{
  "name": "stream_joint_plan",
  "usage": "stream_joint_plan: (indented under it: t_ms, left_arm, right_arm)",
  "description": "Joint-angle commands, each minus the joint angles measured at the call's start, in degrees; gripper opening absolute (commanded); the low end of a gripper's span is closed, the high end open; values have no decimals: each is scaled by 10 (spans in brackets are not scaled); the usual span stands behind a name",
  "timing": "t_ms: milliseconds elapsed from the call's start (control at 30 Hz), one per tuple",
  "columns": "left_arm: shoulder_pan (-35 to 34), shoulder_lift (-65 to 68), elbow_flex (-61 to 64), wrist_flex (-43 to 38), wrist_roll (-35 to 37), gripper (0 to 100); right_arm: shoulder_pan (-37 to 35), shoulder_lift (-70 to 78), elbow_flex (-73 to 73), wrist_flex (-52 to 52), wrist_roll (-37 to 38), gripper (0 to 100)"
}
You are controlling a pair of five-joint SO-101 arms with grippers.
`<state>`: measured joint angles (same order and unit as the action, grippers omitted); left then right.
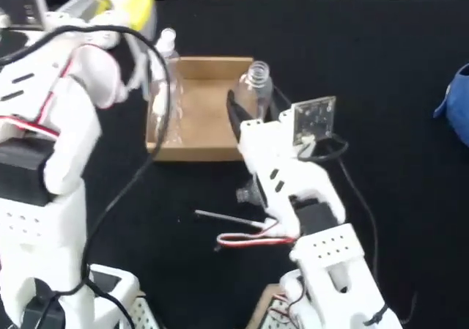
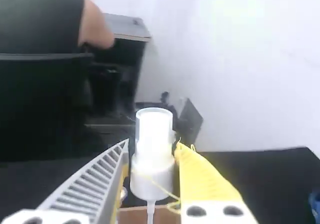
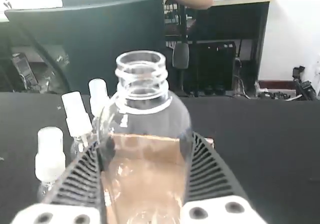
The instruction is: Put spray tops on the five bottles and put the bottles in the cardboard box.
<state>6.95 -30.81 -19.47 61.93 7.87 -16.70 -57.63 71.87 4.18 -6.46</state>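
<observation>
A clear bottle (image 3: pixel 142 84) with a bare threaded neck stands upright between the black ribbed fingers of my right gripper (image 3: pixel 145 144), which is shut on its body. In the high view this bottle (image 1: pixel 258 76) is at the right wall of the cardboard box (image 1: pixel 201 152), with the right gripper (image 1: pixel 253 108) beside it. My left gripper (image 2: pixel 150 151) is shut on a white spray top (image 2: pixel 154 134) whose thin tube hangs down; its yellow finger (image 1: pixel 138 5) is high over the box's left side. Three capped bottles (image 3: pixel 75 114) stand together by the box's left side (image 1: pixel 165 65).
A loose spray top with a long thin tube (image 1: pixel 227 217) lies on the black table in front of the box. A red and white cable (image 1: pixel 245 238) trails beside the right arm. A blue object (image 1: pixel 458 105) sits at the right edge.
</observation>
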Motion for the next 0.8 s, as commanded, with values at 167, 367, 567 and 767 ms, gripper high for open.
stream_joint_plan:
  t_ms: [167, 367, 567, 767]
  left_arm:
    - [118, 4, 8, -7, 3, 33]
    - [172, -3, 35, -8, 2, 34]
    - [177, -3, 33, -8, 5, 34]
    - [177, 1, 39, -52, 6, 30]
  right_arm:
    - [-17, -43, 25, -17, -5, 11]
    - [-35, -137, 78, -17, -2, 11]
    - [-35, -182, 109, -13, -2, 11]
    - [-35, -182, 96, 29, -1, 11]
